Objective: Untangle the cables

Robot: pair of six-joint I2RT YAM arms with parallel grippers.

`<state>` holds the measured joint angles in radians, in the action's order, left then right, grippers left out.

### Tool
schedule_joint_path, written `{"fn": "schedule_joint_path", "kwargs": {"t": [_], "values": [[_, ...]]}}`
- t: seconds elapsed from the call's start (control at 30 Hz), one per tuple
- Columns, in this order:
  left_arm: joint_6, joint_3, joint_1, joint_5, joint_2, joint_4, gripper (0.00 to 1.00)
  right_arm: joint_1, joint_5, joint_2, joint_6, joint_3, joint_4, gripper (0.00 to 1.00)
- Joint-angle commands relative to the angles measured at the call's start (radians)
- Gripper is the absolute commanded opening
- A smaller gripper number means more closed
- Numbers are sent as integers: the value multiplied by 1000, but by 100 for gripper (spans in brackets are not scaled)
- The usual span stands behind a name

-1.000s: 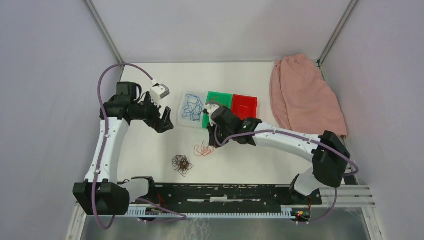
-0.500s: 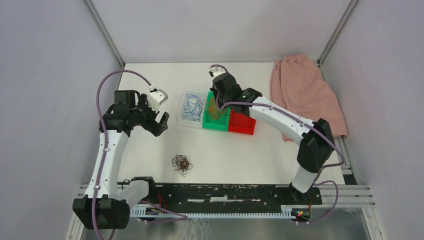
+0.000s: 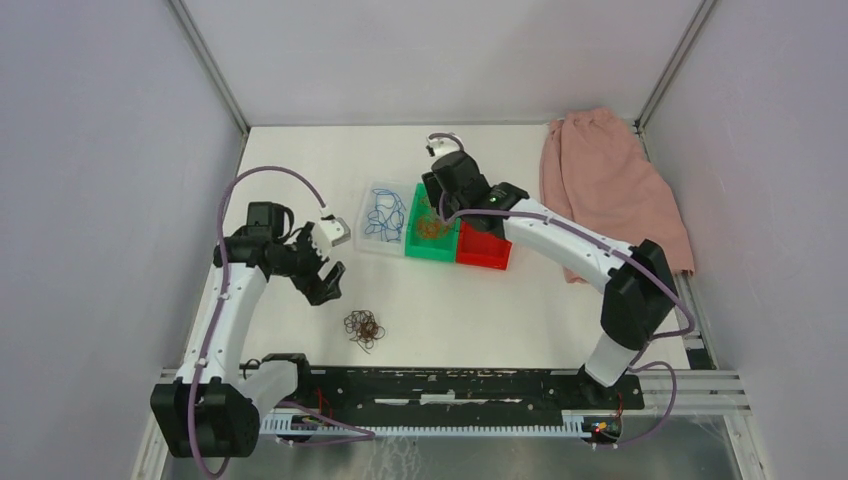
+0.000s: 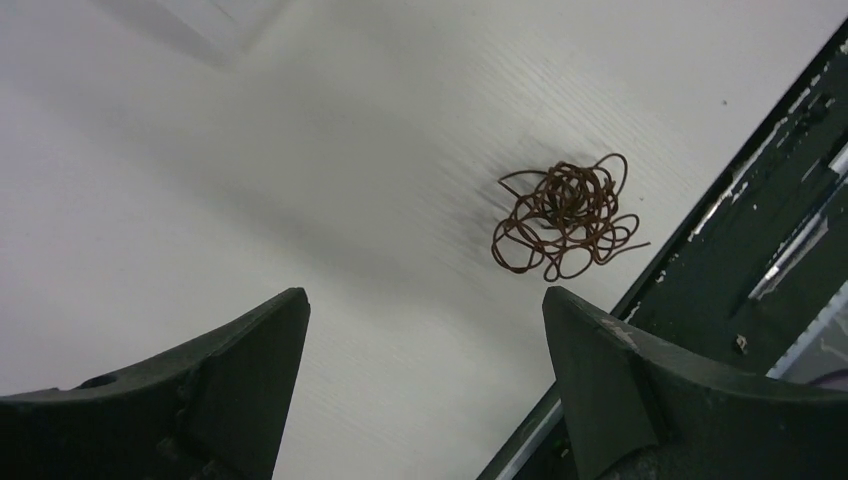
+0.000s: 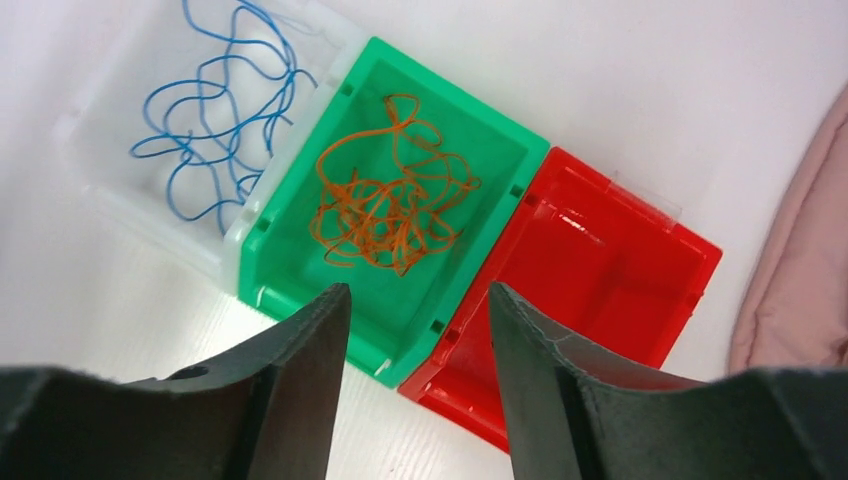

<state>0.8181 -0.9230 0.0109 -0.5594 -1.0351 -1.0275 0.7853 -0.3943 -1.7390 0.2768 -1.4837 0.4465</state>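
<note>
Before both arms' spread fingers (image 4: 235, 385) (image 5: 290, 375) lie curly cables (image 5: 390, 210) (image 4: 565, 215): blue, orange, brown, apart.

Pink cloth (image 5: 800, 260) cut off at right edge; near edge of red bin (image 5: 600, 270) behind fingers (image 5: 600, 400).

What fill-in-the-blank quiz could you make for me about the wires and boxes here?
The blue cable lies in the clear bin, the orange cable in the green bin, and the red bin holds ___.
The dark brown cable lies on the table, outside every ___.
The left gripper near it has its jaws ___.
Missing words: nothing; bin; open.
</note>
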Motion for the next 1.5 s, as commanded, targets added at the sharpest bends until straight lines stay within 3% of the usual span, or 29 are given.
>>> {"fn": "schedule_joint_path", "kwargs": {"t": [0.0, 0.2, 0.47, 0.7, 0.83, 0.93, 1.17, 1.47], "values": [[183, 42, -8, -74, -18, -56, 92, 20, 105, 153, 43, 104, -116, 61], [188, 104, -95, -106, -63, -47, 86, 53, 227, 309, 157, 336, -216, 56], [113, 226, -240, -19, -102, 138, 74, 63, 364, 429, 274, 513, -315, 45], [111, 244, -245, -4, -140, 208, 50, 109, 385, 413, 311, 542, -350, 39], [113, 243, -248, -32, -133, 200, 19, 151, 418, 359, 343, 545, -419, 38], [122, 221, -247, -41, -106, 159, 4, 186, 460, 309, 366, 543, -486, 44], [111, 101, -248, -101, -20, 36, 3, 241, 570, 198, 410, 540, -680, 59], [75, -29, -247, -196, 23, -94, 3, 257, 642, 70, 423, 490, -756, 63]]}}
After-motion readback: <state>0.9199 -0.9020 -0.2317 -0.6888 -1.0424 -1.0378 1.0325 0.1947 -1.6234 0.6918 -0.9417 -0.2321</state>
